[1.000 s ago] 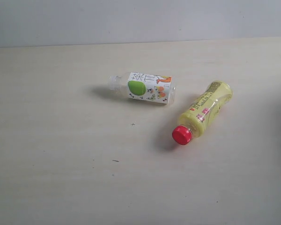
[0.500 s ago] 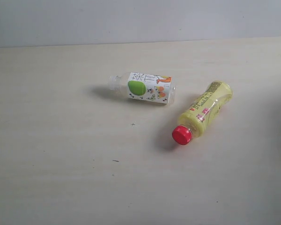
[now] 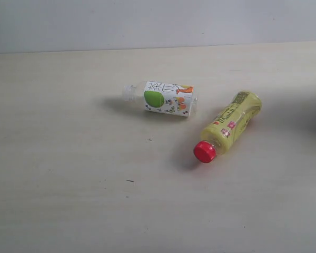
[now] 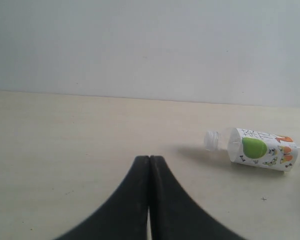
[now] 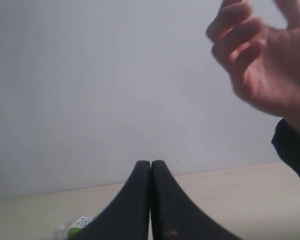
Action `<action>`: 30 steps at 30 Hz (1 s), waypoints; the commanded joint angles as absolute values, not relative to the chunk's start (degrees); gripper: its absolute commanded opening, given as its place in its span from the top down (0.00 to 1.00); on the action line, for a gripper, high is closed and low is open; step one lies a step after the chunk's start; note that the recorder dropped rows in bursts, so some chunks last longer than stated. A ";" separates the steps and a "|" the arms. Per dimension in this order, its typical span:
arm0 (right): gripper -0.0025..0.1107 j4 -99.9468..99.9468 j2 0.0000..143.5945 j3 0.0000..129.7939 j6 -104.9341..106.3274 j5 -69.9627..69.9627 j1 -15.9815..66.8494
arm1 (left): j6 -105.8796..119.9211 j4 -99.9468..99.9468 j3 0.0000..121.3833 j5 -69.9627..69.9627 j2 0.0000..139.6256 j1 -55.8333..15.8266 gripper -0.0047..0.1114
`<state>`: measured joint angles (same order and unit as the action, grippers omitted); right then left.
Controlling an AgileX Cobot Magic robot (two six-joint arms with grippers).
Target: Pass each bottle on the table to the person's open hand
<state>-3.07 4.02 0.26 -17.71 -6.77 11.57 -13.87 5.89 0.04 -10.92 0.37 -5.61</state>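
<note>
Two bottles are in view, both lying on their sides on the table (image 3: 68, 184). The white-labelled bottle with the green apple (image 3: 166, 98) lies near the middle, its neck pointing to the left of the exterior view. The yellow bottle with the red cap (image 3: 229, 126) lies just to its right at a slant, apart from it, with the cap toward the near edge. No other bottle shows in any view.

The left gripper (image 4: 149, 159) has its jaws pressed together and holds nothing. It hangs over bare tabletop, with the apple bottle off to one side and well clear of it. The right gripper (image 5: 150, 163) is likewise closed and empty. Neither gripper appears in the exterior view.

The person's open hand (image 5: 262, 65) shows only in the right wrist view. It is raised above the table with a black cuff at the wrist, the fingers somewhat curled and blurred. Nothing lies in it.

Assessment: neither visible bottle is grasped, lifted or delivered, so both handovers are yet to be done. Whichever arm goes first must part its jaws before closing on a bottle body. Both bottles, lying on their round sides, may roll if nudged.
</note>
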 commanded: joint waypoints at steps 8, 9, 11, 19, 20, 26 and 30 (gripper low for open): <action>0.98 -7.55 3.76 0.00 -18.13 1.17 11.25 | -13.80 5.72 0.00 -10.83 0.00 -5.94 0.96; 0.98 -7.80 3.76 0.00 -18.16 1.39 11.25 | -13.80 5.72 0.00 -10.83 0.00 -5.94 0.96; 0.98 -8.48 3.76 0.00 -18.16 2.16 11.25 | -13.80 5.72 0.00 -10.83 0.00 -5.94 0.96; 0.98 -8.93 3.76 0.00 -18.16 3.42 11.25 | -13.80 5.72 0.00 -10.83 0.00 -5.94 0.96; 0.98 -9.63 3.76 0.00 -18.16 3.00 11.25 | -13.80 5.72 0.00 -10.83 0.00 -5.94 0.96; 0.98 -9.64 3.76 0.00 -18.16 3.64 11.25 | -13.80 5.72 0.00 -10.83 0.00 -5.94 0.96; 0.98 -9.39 3.76 0.00 -18.16 3.54 11.25 | -13.80 5.72 0.00 -10.83 0.00 -5.94 0.96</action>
